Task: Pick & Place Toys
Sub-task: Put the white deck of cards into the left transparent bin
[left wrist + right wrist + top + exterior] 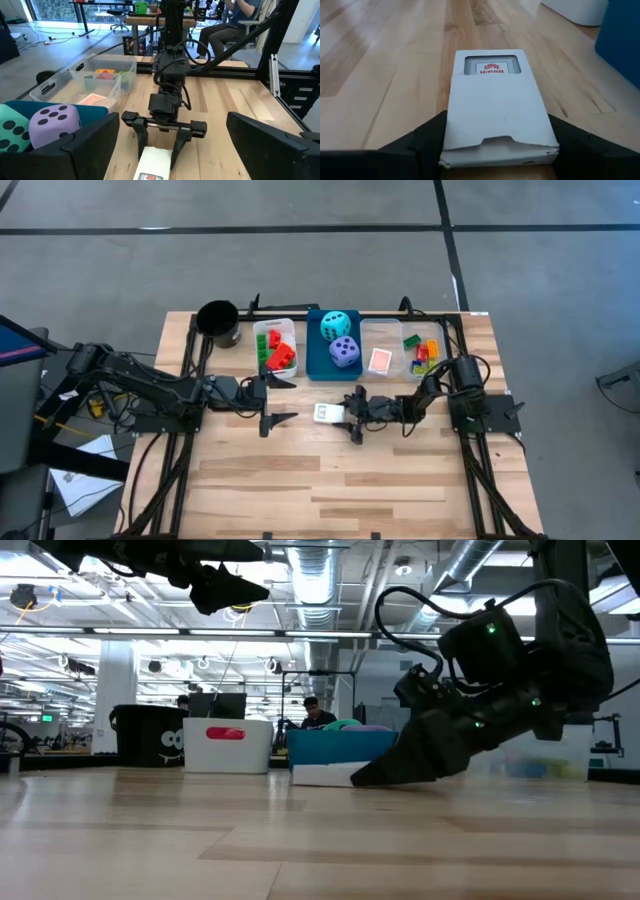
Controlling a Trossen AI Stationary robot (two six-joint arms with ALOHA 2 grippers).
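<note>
A: Looking at the right gripper (352, 417) first: where is the white card box (328, 413) lying relative to it?

B: It is lying flat on the table (300, 480), straight ahead of the fingers, its near end sitting between them with a dark finger (425, 134) flanking each long side. Its long axis is running along the gripper's reach. The jaws are bracketing the box, though whether they are already pressing on it I cannot tell.

A: And the other arm?

B: The left gripper (276, 400) is hanging spread wide above the table, empty, a little farther from the box, so the right one is nearer.

A: Is anything standing in the way?

B: Not between the fingers and the box. The blue bin (318, 360) with the cyan die (336, 326) and purple die (344, 352) is sitting just behind (close enough to mind when lifting), flanked by a white bin (288, 327) of bricks and clear bins (382, 332); the black cup (218, 322) is standing well apart
</note>
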